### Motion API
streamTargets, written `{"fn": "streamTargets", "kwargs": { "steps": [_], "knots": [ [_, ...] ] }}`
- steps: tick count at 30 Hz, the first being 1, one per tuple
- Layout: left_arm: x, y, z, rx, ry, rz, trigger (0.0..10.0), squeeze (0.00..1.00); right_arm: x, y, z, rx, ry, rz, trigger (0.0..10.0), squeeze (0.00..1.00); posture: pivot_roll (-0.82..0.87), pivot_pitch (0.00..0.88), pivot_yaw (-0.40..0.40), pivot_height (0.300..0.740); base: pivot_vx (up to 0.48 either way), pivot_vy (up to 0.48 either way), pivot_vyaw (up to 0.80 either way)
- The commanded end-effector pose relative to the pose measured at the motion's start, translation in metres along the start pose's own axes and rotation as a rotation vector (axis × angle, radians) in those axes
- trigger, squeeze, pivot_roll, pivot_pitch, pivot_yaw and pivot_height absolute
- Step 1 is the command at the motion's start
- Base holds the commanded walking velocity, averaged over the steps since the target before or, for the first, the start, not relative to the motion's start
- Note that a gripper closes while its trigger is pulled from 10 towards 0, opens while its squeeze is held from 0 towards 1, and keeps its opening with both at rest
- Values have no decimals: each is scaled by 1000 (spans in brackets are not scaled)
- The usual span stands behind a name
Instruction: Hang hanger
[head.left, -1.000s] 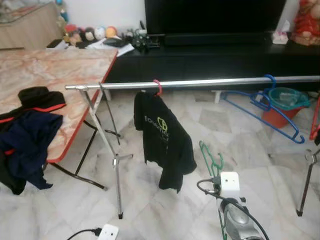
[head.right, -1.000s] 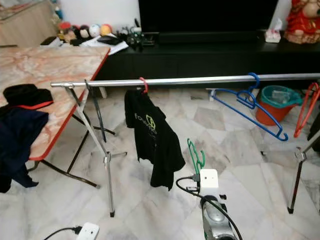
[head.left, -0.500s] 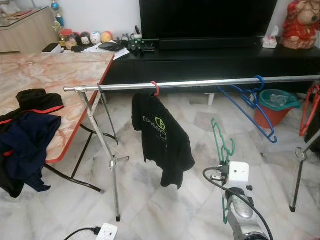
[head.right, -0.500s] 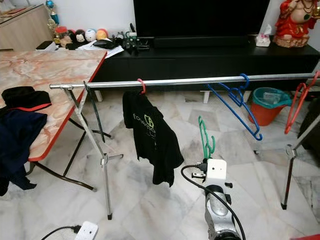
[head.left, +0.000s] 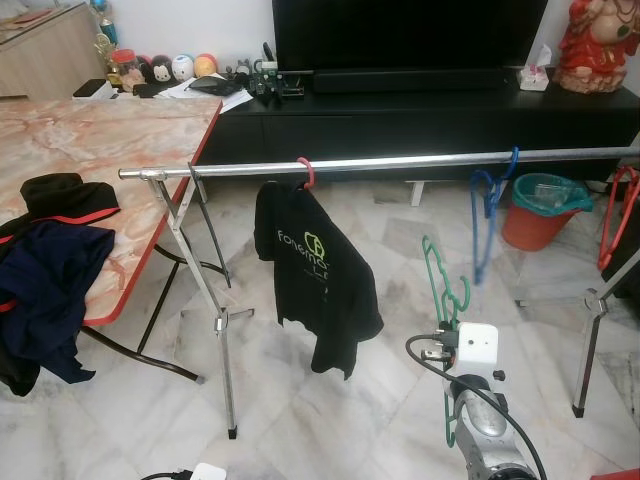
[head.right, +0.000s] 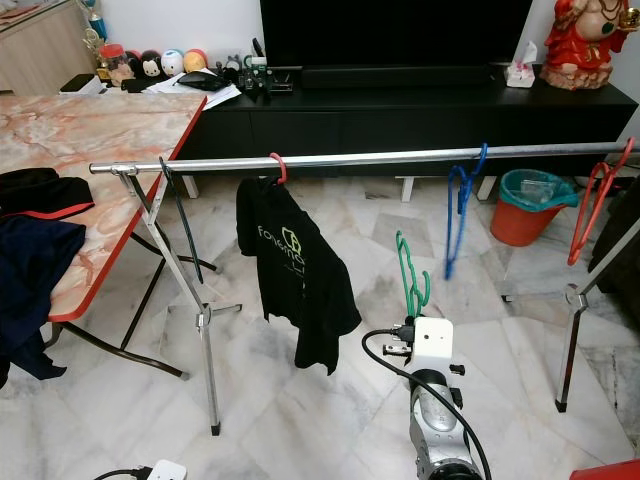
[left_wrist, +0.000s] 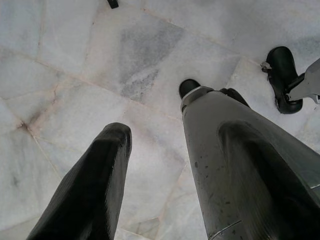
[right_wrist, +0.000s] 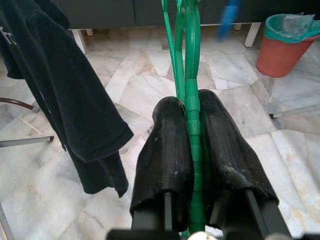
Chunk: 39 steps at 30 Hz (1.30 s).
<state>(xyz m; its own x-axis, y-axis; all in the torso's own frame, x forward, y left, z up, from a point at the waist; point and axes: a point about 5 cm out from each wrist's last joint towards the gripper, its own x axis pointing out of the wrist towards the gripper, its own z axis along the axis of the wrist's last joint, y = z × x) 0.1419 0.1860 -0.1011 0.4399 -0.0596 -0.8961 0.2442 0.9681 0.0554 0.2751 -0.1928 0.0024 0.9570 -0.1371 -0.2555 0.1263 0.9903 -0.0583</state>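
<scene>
Right gripper (right_wrist: 192, 112) squeezed tight on green hanger (head.left: 443, 290), held up below silver rail (head.left: 400, 163). Left gripper (left_wrist: 155, 145) fingers apart, empty, above floor (left_wrist: 75, 75).

We see the room evenly lit by soft indoor light, with no hard shadows on the pale marble floor (head.left: 300, 420). The steel rail (head.left: 400, 163) carries a thin bright glint along its length. At three o'clock the blue hanger (head.left: 487, 215) is smeared by motion blur, and it shows again as a soft blue streak (right_wrist: 229, 15) in the right wrist view. The television (head.left: 410, 35) at twelve o'clock is a flat black mass without detail. In the left wrist view the near fingers (left_wrist: 90, 190) are in focus and the floor is sharp.
</scene>
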Motion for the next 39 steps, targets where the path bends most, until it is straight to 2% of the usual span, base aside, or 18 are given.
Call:
{"fn": "streamTargets", "kwargs": {
  "steps": [1,39],
  "knots": [
    [-1,2,-2,-5,4,4,10000,0,5,2,11,4,-41,6,10000,0,-239,0,44,740,240,0,0],
    [-1,0,-6,11,9,-15,10000,0,7,7,14,1,-56,27,10000,0,-238,0,43,740,270,0,0]
  ]
}}
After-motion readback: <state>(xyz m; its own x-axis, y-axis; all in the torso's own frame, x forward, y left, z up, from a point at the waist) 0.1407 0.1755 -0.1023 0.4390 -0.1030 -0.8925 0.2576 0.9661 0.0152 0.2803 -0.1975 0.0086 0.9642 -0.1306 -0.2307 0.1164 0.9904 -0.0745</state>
